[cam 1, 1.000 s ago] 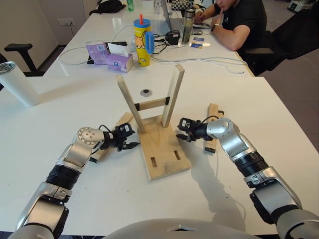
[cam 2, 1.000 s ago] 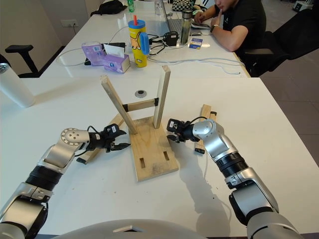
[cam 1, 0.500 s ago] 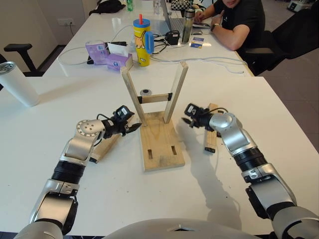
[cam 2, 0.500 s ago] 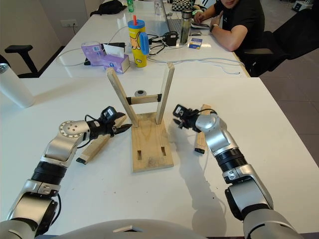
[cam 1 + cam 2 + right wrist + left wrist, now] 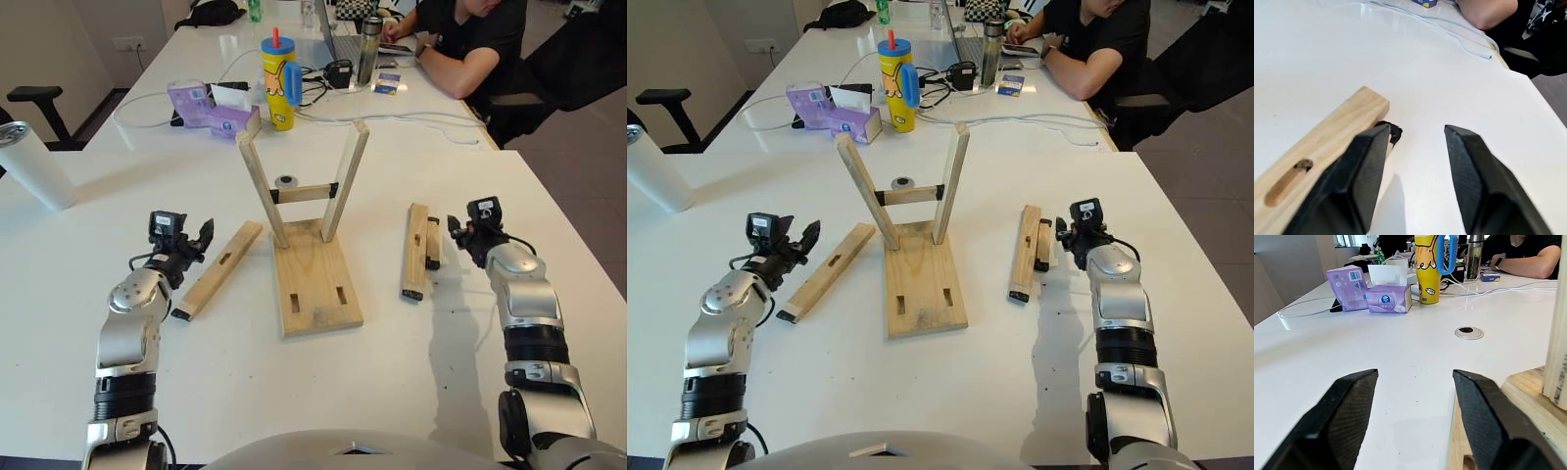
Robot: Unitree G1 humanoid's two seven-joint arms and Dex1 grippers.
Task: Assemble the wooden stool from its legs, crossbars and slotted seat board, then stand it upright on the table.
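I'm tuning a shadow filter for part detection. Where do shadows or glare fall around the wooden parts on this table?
Left eye view: soft light; the seat board and the loose leg on the right throw only thin, faint shadows at their edges. Left wrist view: the table has a mild sheen, no hard glare. Right wrist view: the leg's wood is evenly lit.

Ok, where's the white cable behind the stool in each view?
Left eye: the cable lies behind the stool, running from the cup toward the right.
Right eye: same place.
Left wrist: far off, beside the cup.
Right wrist: far off, beyond the loose leg, ending near the table edge.
Landmark: the blue box just past the cable.
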